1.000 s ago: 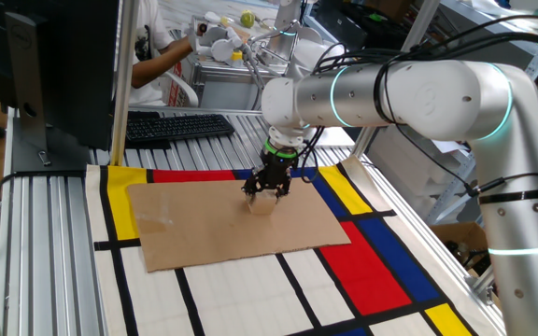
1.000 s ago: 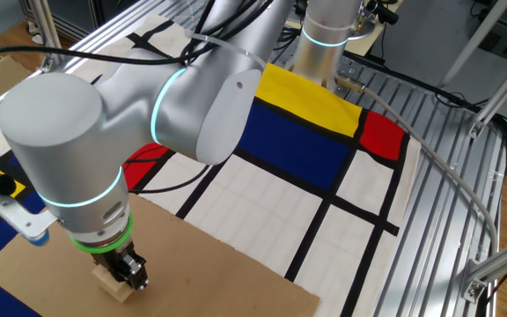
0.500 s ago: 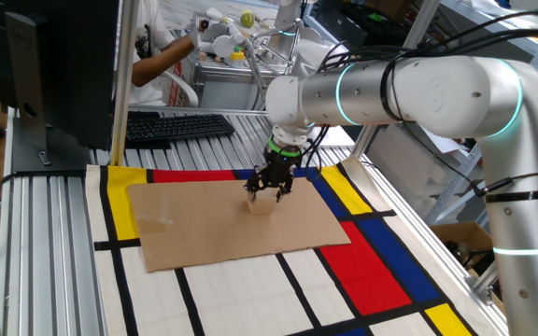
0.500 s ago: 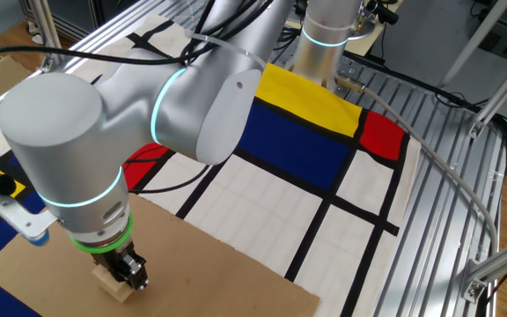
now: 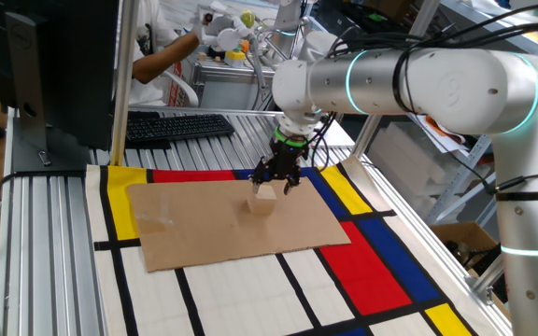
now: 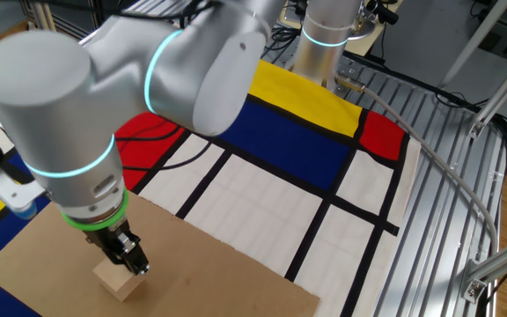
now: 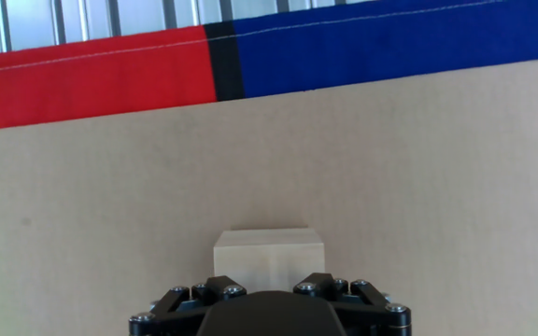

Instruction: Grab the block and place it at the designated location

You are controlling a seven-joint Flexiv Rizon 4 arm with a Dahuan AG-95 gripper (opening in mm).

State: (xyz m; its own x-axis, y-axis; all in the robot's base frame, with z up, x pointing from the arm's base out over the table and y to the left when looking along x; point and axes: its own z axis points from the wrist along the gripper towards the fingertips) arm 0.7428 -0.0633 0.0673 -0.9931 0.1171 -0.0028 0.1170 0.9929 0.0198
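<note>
The block (image 5: 264, 200) is a pale tan wooden cube resting on the brown cardboard sheet (image 5: 204, 229), right of its middle. My gripper (image 5: 276, 181) hangs just above the block's far side, open, fingers clear of it. In the other fixed view the block (image 6: 115, 277) sits on the sheet (image 6: 209, 264) with the gripper (image 6: 134, 262) a little above it. In the hand view the block (image 7: 269, 254) lies straight below the gripper (image 7: 269, 297), whose fingertips are cut off by the frame's lower edge. The designated dot does not show in any view.
The sheet lies on a mat of red (image 5: 372, 271), yellow (image 5: 344, 191) and blue rectangles with black lines. A keyboard (image 5: 177, 125) and a monitor (image 5: 54, 65) stand at the back left, where a person (image 5: 162, 47) is also working. Aluminium rails (image 5: 49, 252) flank the mat.
The gripper has let go of the block and risen a little, moving slightly back and right. The block stays where it was on the cardboard.
</note>
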